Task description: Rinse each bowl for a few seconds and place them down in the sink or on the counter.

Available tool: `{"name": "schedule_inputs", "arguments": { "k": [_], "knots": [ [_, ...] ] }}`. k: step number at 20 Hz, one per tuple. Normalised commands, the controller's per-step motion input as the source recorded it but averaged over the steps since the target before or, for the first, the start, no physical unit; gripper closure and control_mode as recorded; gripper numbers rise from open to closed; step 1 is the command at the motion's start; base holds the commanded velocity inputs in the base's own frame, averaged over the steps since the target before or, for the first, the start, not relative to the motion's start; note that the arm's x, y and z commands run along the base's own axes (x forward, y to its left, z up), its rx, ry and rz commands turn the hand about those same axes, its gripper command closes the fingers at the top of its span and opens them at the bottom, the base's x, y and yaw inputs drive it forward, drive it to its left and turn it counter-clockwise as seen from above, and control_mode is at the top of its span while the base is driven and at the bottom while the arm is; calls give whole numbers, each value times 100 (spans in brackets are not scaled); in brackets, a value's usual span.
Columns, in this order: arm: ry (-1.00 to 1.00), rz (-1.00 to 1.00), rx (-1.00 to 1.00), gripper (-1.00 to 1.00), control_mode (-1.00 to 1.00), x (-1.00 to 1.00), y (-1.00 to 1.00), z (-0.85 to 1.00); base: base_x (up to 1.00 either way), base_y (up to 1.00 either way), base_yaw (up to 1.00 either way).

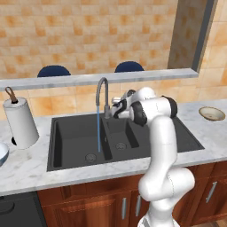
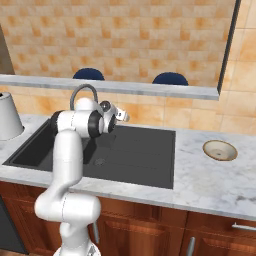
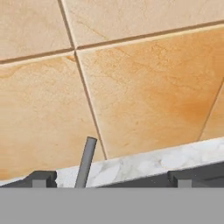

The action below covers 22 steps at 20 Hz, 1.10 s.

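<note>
The tool (image 3: 109, 181) stood with its fingers (image 3: 40, 178) spread wide and nothing between them, held above the back of the sink (image 1: 75, 133) and facing the tiled wall (image 3: 144, 87). From the hand's camera, a thin grey rod (image 3: 86, 162), probably the tap's lever, rose just ahead of the tool between its two tips, with a strip of the marbled desk (image 3: 144, 162) running behind it along the foot of the wall.

The curved tap (image 1: 102, 95) stood right beside the tool, and a thin stream of water (image 1: 98, 131) fell from its spout into the large basin. The small basin (image 1: 122, 135) lay below the tool.

The tan bowl (image 1: 211, 113) with its darker rim sat upright on the desk well off to one side of the tool, past the sink's edge. At the opposite end, far from the tool, a pale blue bowl (image 1: 2, 153) showed at the picture's edge on the desk, next to a white paper-towel roll (image 1: 20, 122). Above the ledge (image 1: 97, 79) behind the tool, two dark blue chair tops (image 1: 53, 71) were visible.
</note>
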Motion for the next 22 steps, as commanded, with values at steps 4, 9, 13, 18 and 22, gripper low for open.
{"name": "schedule_inputs", "arguments": {
  "k": [4, 9, 13, 18, 22],
  "knots": [
    [0, -7, 13, -100, -100, -43, -26, 43, 0, 0, 0],
    [0, -10, 7, -100, -100, -59, -27, 49, 0, 0, 0],
    [7, -8, 5, -100, -100, -51, -38, 63, 0, 0, 0],
    [9, -5, 9, -100, -100, -53, -26, 80, 0, 0, 0],
    [12, -4, 14, -100, -100, -69, -4, 81, 0, 0, 0]
  ]
}}
